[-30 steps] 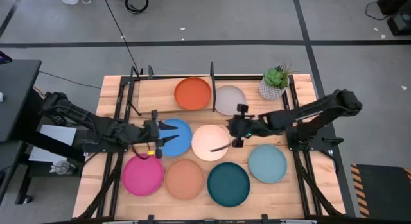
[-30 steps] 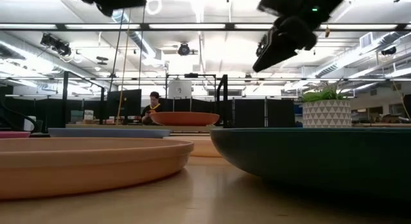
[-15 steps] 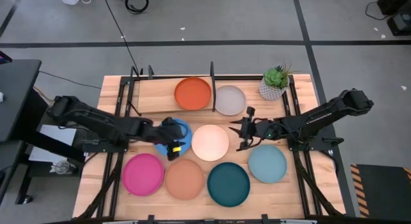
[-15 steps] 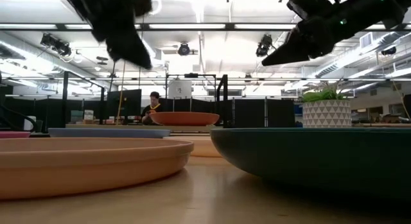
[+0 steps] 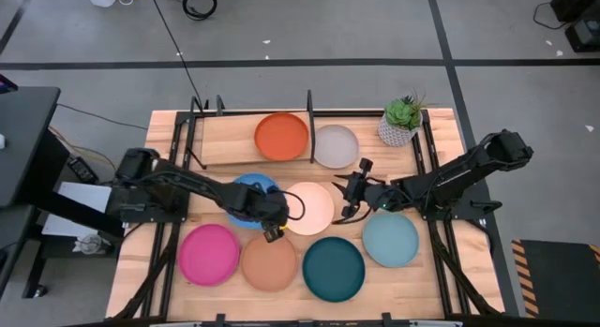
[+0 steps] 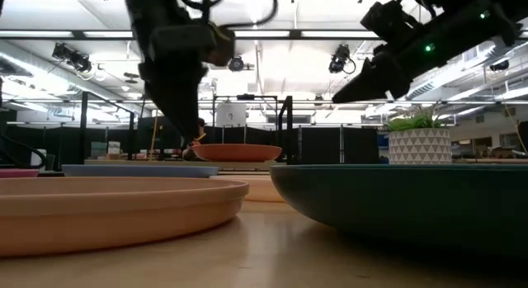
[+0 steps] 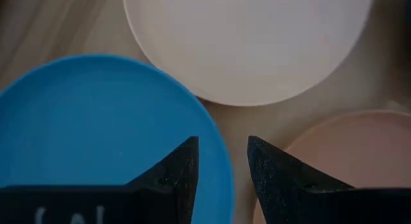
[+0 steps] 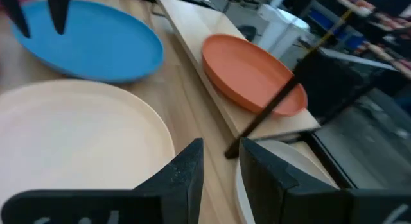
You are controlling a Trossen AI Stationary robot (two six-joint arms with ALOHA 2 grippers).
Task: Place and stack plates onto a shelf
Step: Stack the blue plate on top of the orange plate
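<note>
Seven plates lie on the tabletop: blue (image 5: 246, 198), cream (image 5: 309, 209), pink (image 5: 208, 255), peach (image 5: 269, 262), dark teal (image 5: 333, 268), light blue (image 5: 390, 238) and grey. The rust-orange plate (image 5: 281, 137) rests on the shelf's board (image 5: 230, 140), with the grey plate (image 5: 335, 146) just to its right. My left gripper (image 5: 274, 224) is open and points down. In the left wrist view (image 7: 221, 147) one finger stands over the blue plate's right near rim (image 7: 221, 172) and the other outside it. My right gripper (image 5: 345, 200) is open and hovers at the cream plate's right edge.
A potted plant (image 5: 401, 121) stands at the far right corner. Black upright rods (image 5: 309, 107) rise from the shelf, and one crosses between the orange and grey plates (image 8: 270, 115). The plates lie close together with narrow strips of bare wood (image 5: 441, 271) around them.
My left gripper has travelled toward the table's right, across the blue plate to its right near rim, and has tipped to point down. My right gripper has hardly moved from the cream plate's right edge. No plate has moved.
</note>
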